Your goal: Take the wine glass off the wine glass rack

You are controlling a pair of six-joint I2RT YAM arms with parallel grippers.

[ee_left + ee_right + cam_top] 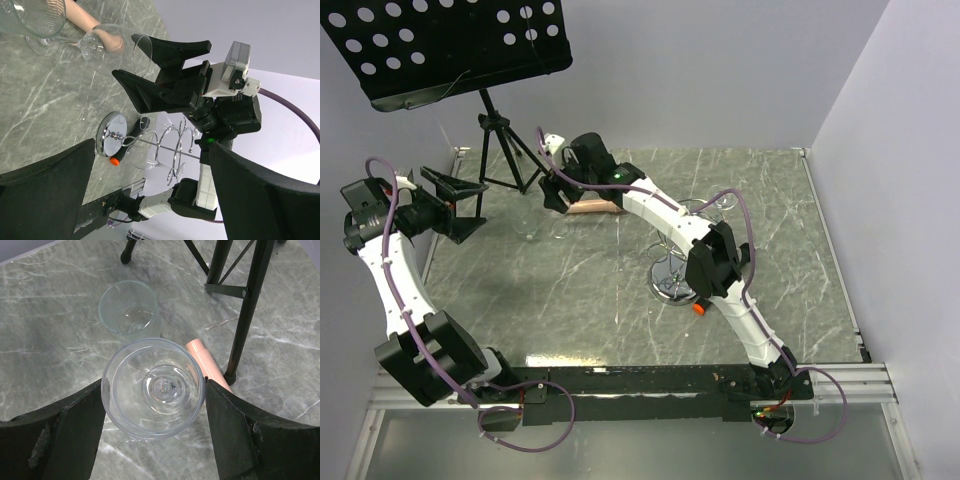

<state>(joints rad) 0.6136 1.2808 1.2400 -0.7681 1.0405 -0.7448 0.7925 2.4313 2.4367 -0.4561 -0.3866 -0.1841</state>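
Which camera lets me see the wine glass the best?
The right wrist view: it looks straight down into the wine glass, between the fingers of the right tool. The left wrist view shows it sideways, partly hidden by them. The top view hardly shows it.

Robot lab test cell, not a home or shop: grey marble-look tabletop [580,290] boxed in by plain white walls [720,70], aluminium rail [650,400] along the near edge, two white-and-black arms, left arm [395,280] and right arm [670,215], bolted there, loose purple cable [750,222], black perforated music stand [450,45] on a tripod at the back
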